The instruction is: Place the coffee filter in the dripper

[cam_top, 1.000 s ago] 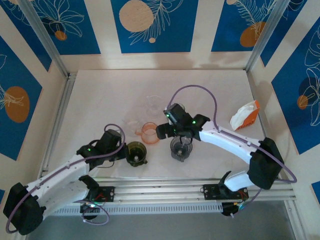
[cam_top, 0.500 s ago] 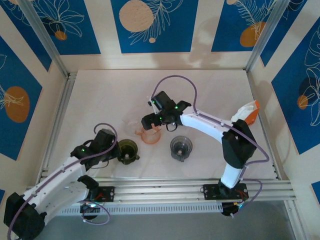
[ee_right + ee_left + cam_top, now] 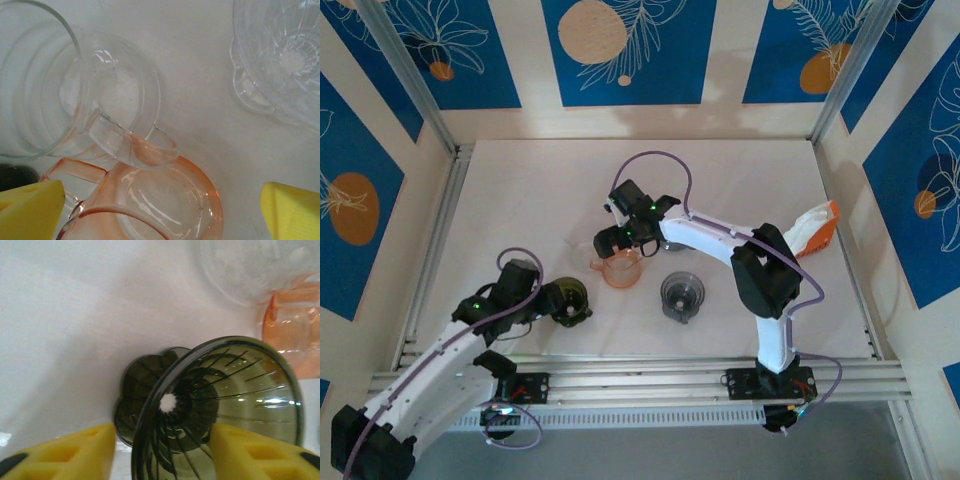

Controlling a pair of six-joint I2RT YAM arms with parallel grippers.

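A dark olive glass dripper (image 3: 569, 299) stands upright at the front left. My left gripper (image 3: 552, 301) stands around it. In the left wrist view the dripper (image 3: 220, 400) sits between my yellow fingers (image 3: 65, 452), which stand apart from it, so the left gripper (image 3: 160, 455) is open. My right gripper (image 3: 618, 245) hovers wide open over an orange glass cup (image 3: 620, 271). In the right wrist view that cup (image 3: 170, 200) shows below the right gripper (image 3: 160, 212). The coffee filter (image 3: 808, 232) is white paper in an orange pack at the far right, away from both grippers.
A grey dripper (image 3: 682, 294) stands right of the orange cup. A clear glass cup with a handle (image 3: 60, 90) and a clear dripper (image 3: 285, 50) sit just beyond the orange cup. An aluminium rail (image 3: 700, 365) runs along the near edge, and posts and panels wall in the table.
My left gripper dragged the dark dripper leftward, then opened, leaving it upright. My right arm swung left from the grey dripper to above the orange cup.
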